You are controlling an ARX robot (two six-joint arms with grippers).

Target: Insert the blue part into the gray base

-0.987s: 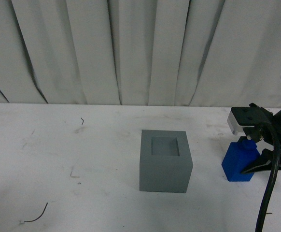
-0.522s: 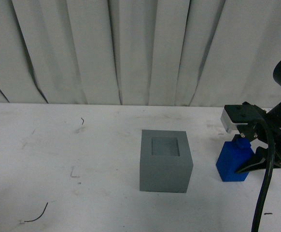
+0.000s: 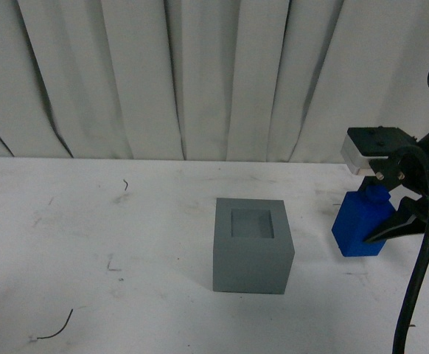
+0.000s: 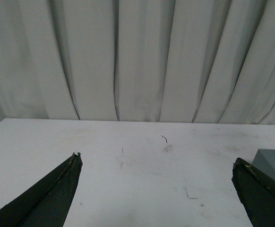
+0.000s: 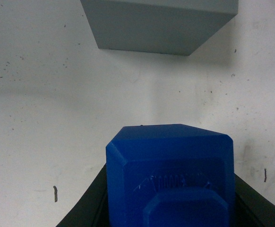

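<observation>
The gray base (image 3: 252,245) is a cube with a square recess in its top, standing mid-table; its side also shows in the right wrist view (image 5: 158,26) and its corner in the left wrist view (image 4: 274,163). To its right, my right gripper (image 3: 380,210) is shut on the blue part (image 3: 360,225), which hangs tilted a little above the table. In the right wrist view the blue part (image 5: 170,170) fills the space between the black fingers, knob toward the camera. My left gripper (image 4: 156,182) is open over bare table, nothing between its fingers.
A white tabletop (image 3: 89,243) carries small dark scuffs and a thin wire scrap (image 3: 52,332) at the front left. A gray pleated curtain (image 3: 200,74) closes the back. The right arm's black cable (image 3: 413,295) hangs at the right edge.
The right gripper has lifted the blue part off the table and tilted it. The gray base has not moved.
</observation>
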